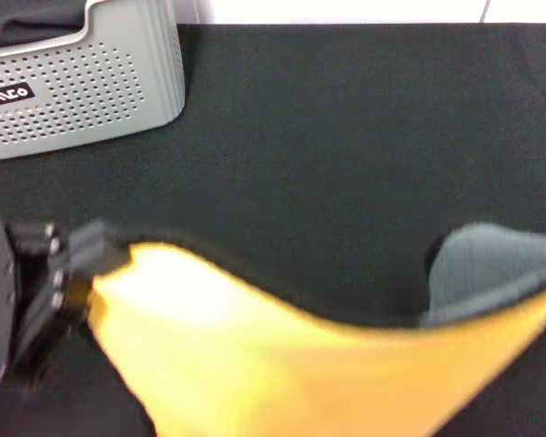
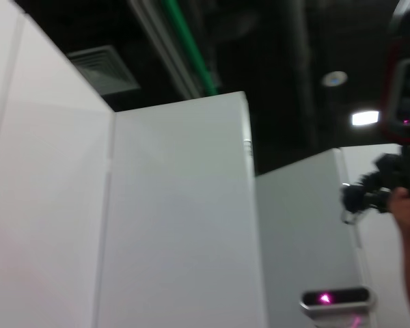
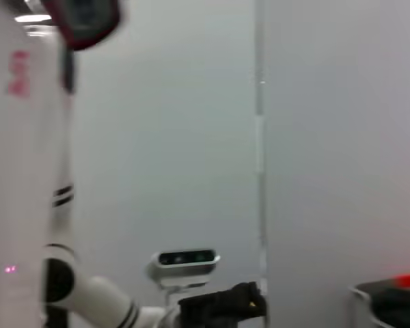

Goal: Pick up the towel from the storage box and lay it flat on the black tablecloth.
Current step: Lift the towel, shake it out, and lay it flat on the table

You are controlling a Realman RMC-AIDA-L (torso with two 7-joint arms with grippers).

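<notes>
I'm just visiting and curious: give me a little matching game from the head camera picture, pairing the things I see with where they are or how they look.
Things:
1. towel
2. storage box
3. black tablecloth
4. left claw

Descriptions:
A. spread over the whole table
B. standing at the far left, walls full of small holes
C. held up near the camera, yellow-orange face showing
D. gripping a corner of the cloth at the near left

Pairs: 1-C, 2-B, 3-A, 4-D
</notes>
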